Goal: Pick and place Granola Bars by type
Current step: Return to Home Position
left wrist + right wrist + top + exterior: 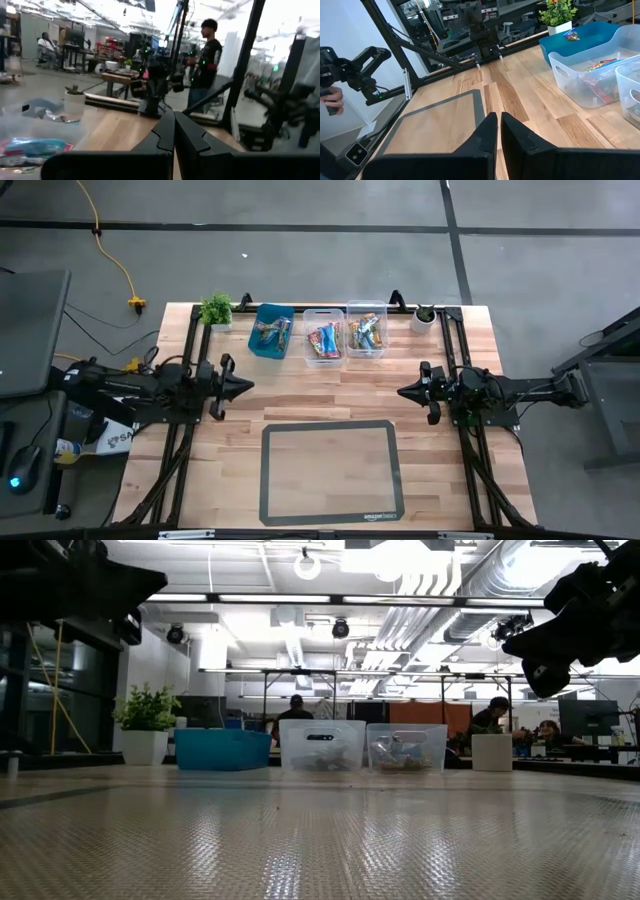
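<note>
The granola bars lie sorted in three bins along the table's far edge. Some are in a teal bin, some in a clear bin and some in a second clear bin. Orange, blue and pinkish wrappers show inside them. My left gripper hovers shut over the table's left side, pointing toward the right, with nothing in it. My right gripper hovers shut over the right side, pointing left, also with nothing in it. In the wrist views the fingertips of the left gripper and the right gripper meet with nothing between them.
A grey-framed mat lies on the table's near middle. Small potted plants stand at the far left and far right corners. Black frame rails run along both table sides. People stand and sit in the room beyond the table.
</note>
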